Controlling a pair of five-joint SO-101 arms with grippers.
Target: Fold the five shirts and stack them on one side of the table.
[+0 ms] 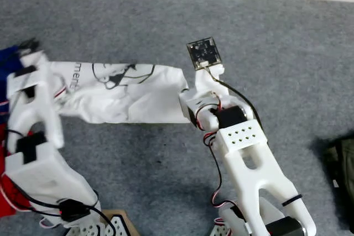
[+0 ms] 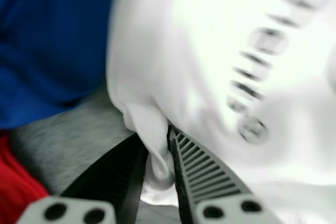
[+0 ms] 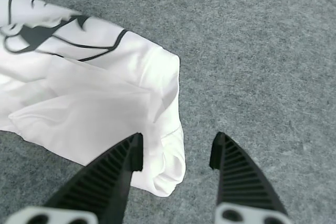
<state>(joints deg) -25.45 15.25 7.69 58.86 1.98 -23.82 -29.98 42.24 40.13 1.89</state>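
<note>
A white shirt (image 1: pixel 124 93) with a black print lies folded into a long band across the grey table. My left gripper (image 2: pixel 157 148) is shut on a bunch of the white shirt (image 2: pixel 220 66) at its left end, beside a blue shirt (image 2: pixel 47 40) and a red shirt (image 2: pixel 16 187). The blue shirt (image 1: pixel 8 64) and red shirt (image 1: pixel 6 197) lie at the table's left edge. My right gripper (image 3: pixel 176 153) stands open just above the white shirt's (image 3: pixel 89 98) right end, one finger over the cloth and the other over bare table.
A dark garment (image 1: pixel 342 169) lies at the table's right edge. The grey table (image 1: pixel 287 53) stretches open behind and to the right of the white shirt. A tan board corner (image 1: pixel 119 219) shows by the left arm's base.
</note>
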